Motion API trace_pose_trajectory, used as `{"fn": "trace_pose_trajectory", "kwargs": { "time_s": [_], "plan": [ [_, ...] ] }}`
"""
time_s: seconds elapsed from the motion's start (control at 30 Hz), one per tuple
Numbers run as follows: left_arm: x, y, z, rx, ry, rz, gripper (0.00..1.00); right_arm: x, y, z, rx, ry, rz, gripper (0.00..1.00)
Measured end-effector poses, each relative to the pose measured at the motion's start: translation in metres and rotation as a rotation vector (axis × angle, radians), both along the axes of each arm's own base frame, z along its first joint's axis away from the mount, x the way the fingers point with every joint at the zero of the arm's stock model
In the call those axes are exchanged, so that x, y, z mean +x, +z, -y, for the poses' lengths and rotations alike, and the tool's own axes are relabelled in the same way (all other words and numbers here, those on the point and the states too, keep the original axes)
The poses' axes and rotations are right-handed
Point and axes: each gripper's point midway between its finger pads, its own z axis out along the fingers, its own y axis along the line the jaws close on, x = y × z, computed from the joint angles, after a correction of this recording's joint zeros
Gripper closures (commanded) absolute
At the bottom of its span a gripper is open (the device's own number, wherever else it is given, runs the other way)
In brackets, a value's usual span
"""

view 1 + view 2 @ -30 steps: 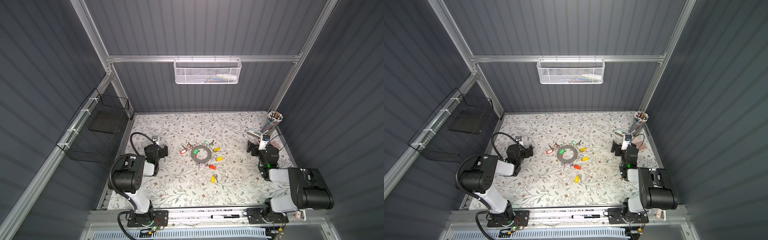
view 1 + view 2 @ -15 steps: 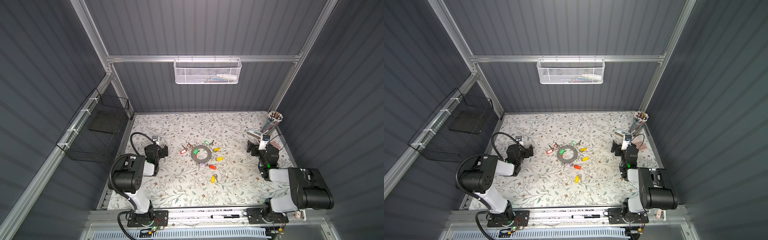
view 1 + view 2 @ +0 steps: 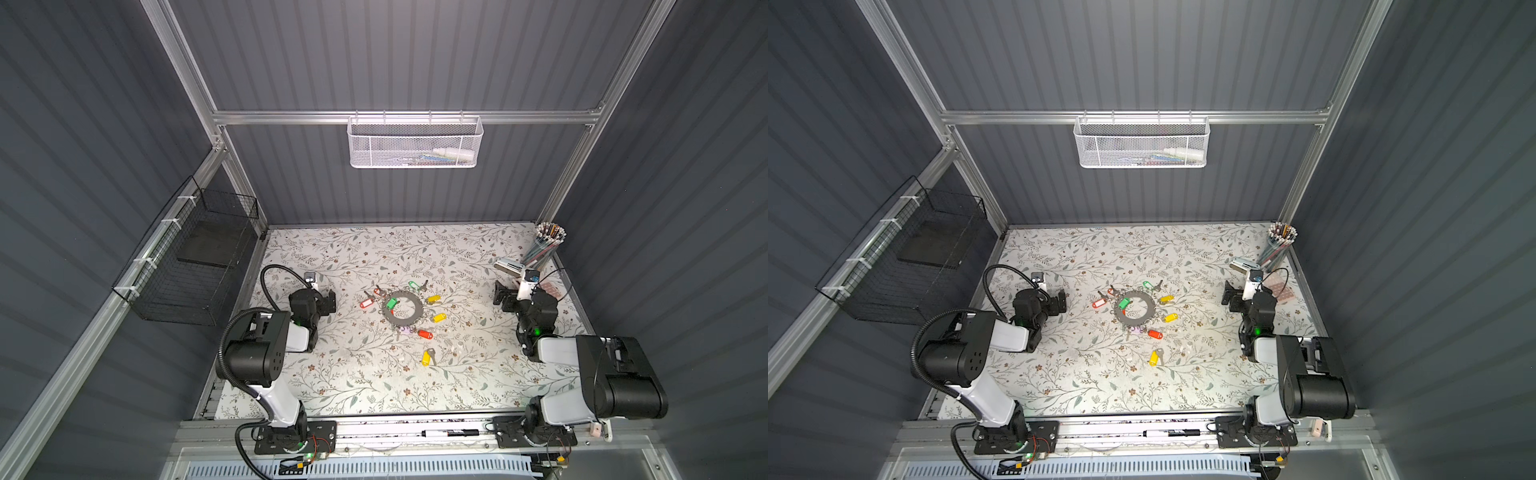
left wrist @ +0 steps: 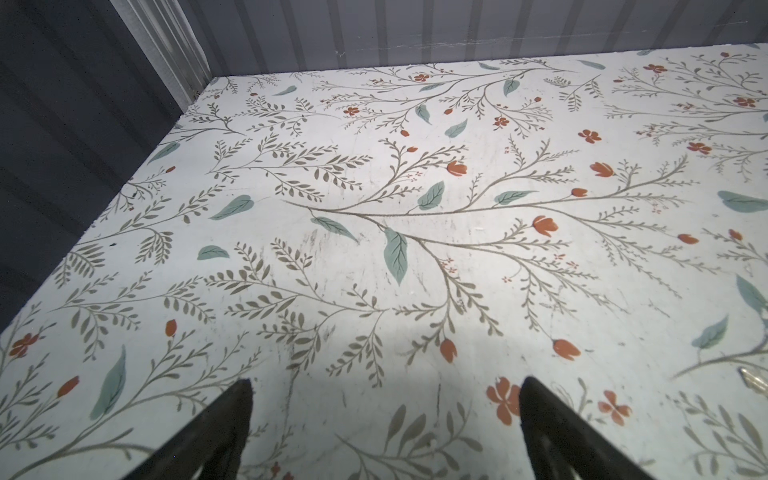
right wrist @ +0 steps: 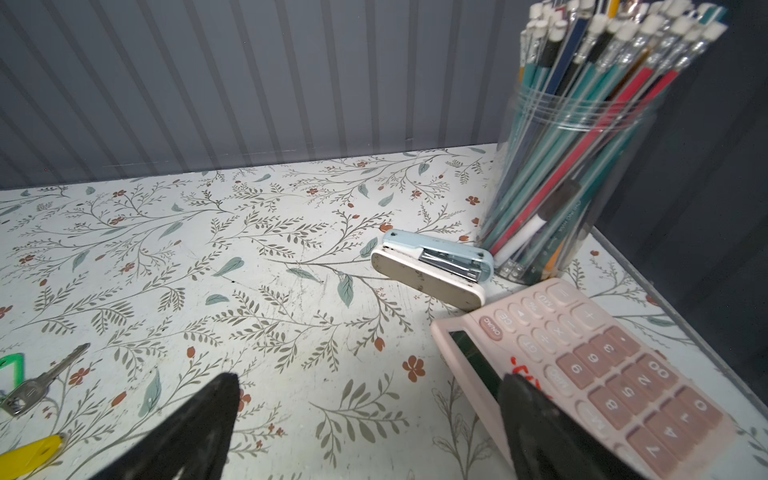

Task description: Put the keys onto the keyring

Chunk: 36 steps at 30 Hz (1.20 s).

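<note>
Leftmost, one black wire basket hangs on the side wall. Beside it the left hand sits low over the floral worktop, jaws spread wide and empty; the left wrist view shows only bare worktop between its two fingertips. Mid-worktop lies the single grey keyring, flat and fringed with small split rings. The keys gather round it. Counted in both top views there are three clear red tags, two left of the ring and one at its near right. Two are green, one across the ring's left side and one just past its far edge. One purple tag lies at the near edge. Three are yellow, two just right of the ring and one well apart toward the front. Whether any key is threaded on cannot be told. Farther right, the right hand is likewise wide and empty, near one stapler, one pink calculator and one clear jar of pencils.
</note>
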Motion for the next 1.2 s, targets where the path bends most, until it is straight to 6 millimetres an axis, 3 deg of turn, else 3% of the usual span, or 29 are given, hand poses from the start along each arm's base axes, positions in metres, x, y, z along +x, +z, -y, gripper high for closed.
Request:
{"fn": "trace_pose_trajectory", "kwargs": {
  "time_s": [0.37,0.5,0.57,0.67,0.77,0.83,1.0,1.2],
  "plan": [
    [0.000,0.000,-0.001,0.000,0.003,0.000,0.00,0.000,0.000,0.004,0.003,-0.022,-0.001,0.01],
    [-0.002,0.001,-0.012,0.009,0.066,-0.024,0.00,-0.002,0.001,0.011,0.004,-0.064,-0.002,0.01],
    [-0.003,0.017,-0.020,0.012,0.116,-0.017,0.00,-0.009,0.013,0.016,-0.006,-0.118,0.010,0.01],
    [-0.001,0.056,-0.031,-0.040,0.228,0.002,0.00,-0.020,0.057,0.016,0.010,-0.157,0.103,0.01],
    [0.007,0.096,-0.036,-0.130,0.319,0.021,0.00,-0.036,0.100,0.027,0.120,-0.244,0.210,0.01],
    [-0.001,0.112,-0.039,-0.193,0.364,0.030,0.00,-0.050,0.115,0.039,0.225,-0.324,0.256,0.01],
    [-0.044,0.123,-0.031,-0.323,0.377,-0.039,0.00,-0.072,0.117,0.053,0.383,-0.418,0.246,0.01],
    [-0.074,0.138,0.002,-0.470,0.226,-0.103,0.00,-0.064,0.104,0.040,0.495,-0.404,0.060,0.01]
  ]
}}
